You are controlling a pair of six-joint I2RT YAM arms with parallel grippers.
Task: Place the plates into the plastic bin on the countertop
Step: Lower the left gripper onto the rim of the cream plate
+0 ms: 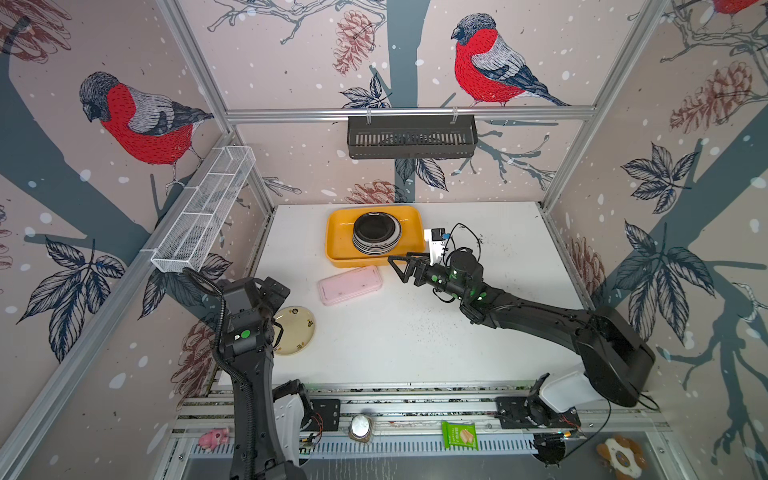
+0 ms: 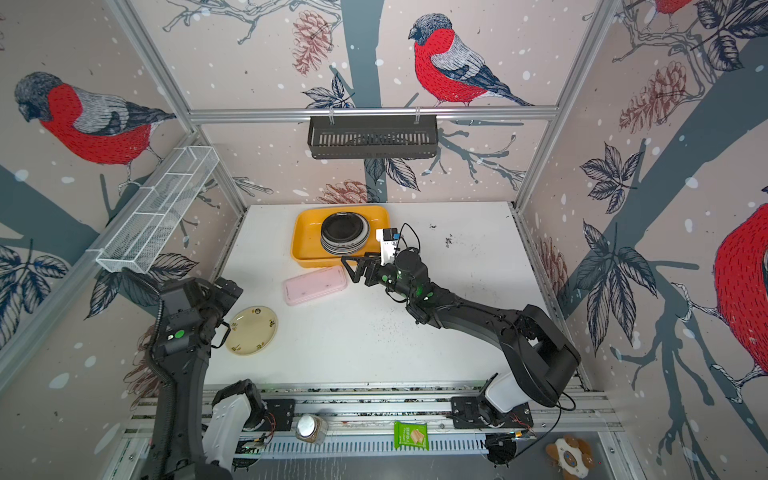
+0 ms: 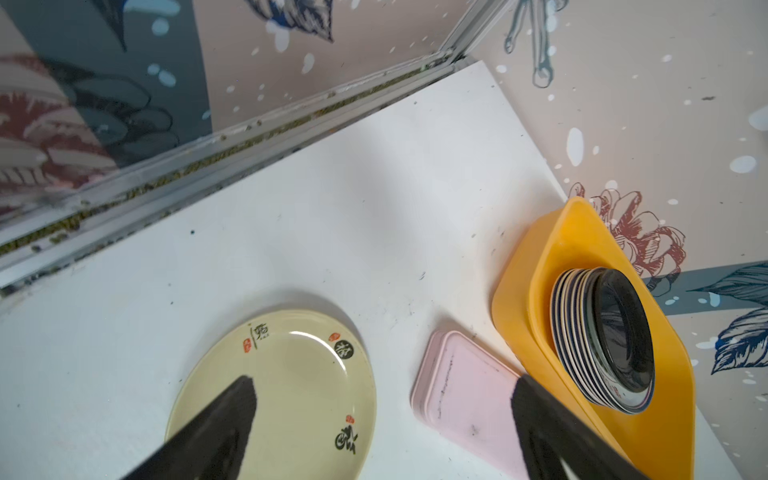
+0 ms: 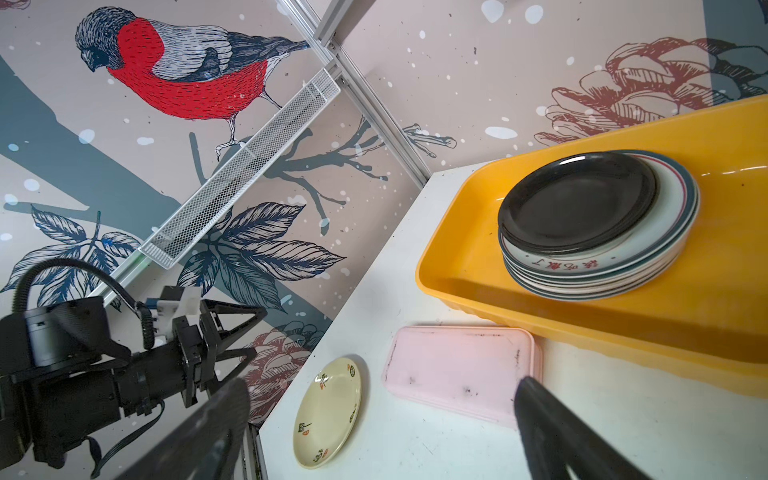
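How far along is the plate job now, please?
Done: a stack of plates, black on top, sits in the bin. In hand: nothing; the left gripper is open by the cream plate, the right gripper open beside the bin. Left: that cream plate, lying on the countertop.

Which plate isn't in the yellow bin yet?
The cream plate, lying on the countertop; the others sit stacked in the yellow bin, black plate on top.

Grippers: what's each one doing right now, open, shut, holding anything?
Left gripper: open, holding nothing, by the cream plate.
Right gripper: open, holding nothing, near the plastic bin.
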